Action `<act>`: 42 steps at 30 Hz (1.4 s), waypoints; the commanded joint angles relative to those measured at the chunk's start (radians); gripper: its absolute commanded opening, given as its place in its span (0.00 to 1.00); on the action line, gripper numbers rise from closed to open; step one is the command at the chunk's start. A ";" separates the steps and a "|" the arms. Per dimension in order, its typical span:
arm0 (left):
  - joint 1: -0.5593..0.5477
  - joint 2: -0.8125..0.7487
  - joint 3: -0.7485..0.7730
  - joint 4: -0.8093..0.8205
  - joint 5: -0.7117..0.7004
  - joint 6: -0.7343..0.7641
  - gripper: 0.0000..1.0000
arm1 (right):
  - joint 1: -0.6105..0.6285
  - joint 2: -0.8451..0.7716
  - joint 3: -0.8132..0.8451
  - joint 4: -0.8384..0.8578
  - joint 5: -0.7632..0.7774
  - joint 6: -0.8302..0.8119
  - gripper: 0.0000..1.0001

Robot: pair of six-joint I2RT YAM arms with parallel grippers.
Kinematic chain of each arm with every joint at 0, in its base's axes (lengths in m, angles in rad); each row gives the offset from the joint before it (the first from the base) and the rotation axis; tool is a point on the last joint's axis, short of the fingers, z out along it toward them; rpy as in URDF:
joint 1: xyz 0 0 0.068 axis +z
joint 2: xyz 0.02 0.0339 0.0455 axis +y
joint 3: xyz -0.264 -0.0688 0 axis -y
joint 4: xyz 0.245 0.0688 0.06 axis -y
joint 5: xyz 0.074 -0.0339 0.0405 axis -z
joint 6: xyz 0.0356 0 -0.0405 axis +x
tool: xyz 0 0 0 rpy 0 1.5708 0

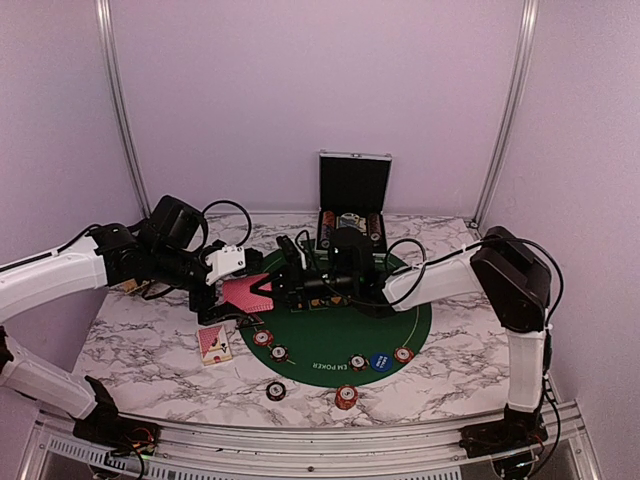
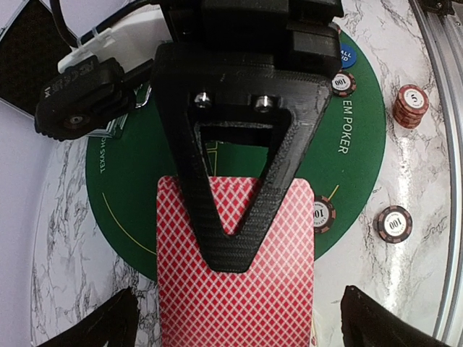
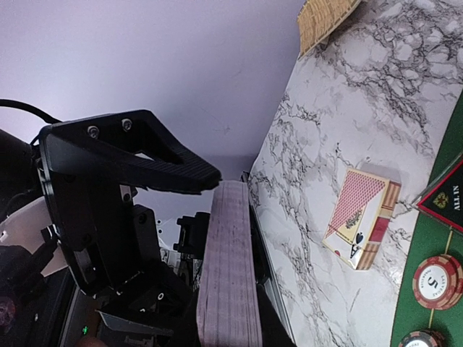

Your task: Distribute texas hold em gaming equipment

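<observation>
My right gripper point(image 1: 272, 285) is shut on a thick deck of red-backed cards point(image 1: 245, 292) and holds it above the left edge of the green mat point(image 1: 405, 320). In the right wrist view the deck point(image 3: 230, 275) shows edge-on between the fingers. In the left wrist view a black V-shaped finger of the right gripper lies across the deck's back point(image 2: 239, 289). My left gripper point(image 2: 239, 329) is open, its fingertips point(image 2: 98, 325) wide on either side of the deck. Chips point(image 1: 345, 397) and a blue disc point(image 1: 380, 362) lie along the mat's near edge. A dark triangular token point(image 3: 445, 194) lies at the mat's rim.
A card box point(image 1: 215, 343) lies on the marble left of the mat, also in the right wrist view point(image 3: 359, 225). An open black case point(image 1: 353, 200) stands at the back. A woven basket corner point(image 3: 325, 18) shows far left. Loose chips point(image 2: 411, 105) sit near the front rail.
</observation>
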 commanded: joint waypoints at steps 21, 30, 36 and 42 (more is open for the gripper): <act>-0.006 0.093 0.053 -0.067 -0.024 0.077 0.99 | 0.019 -0.024 0.055 0.071 -0.016 0.027 0.00; -0.007 0.111 0.060 -0.046 -0.051 0.098 0.96 | 0.026 -0.002 0.062 0.051 -0.024 0.025 0.00; -0.007 0.125 0.063 -0.047 -0.056 0.111 0.89 | 0.027 0.001 0.061 0.040 -0.024 0.020 0.00; -0.007 0.136 0.083 -0.047 -0.046 0.102 0.84 | 0.028 0.010 0.059 0.037 -0.022 0.021 0.00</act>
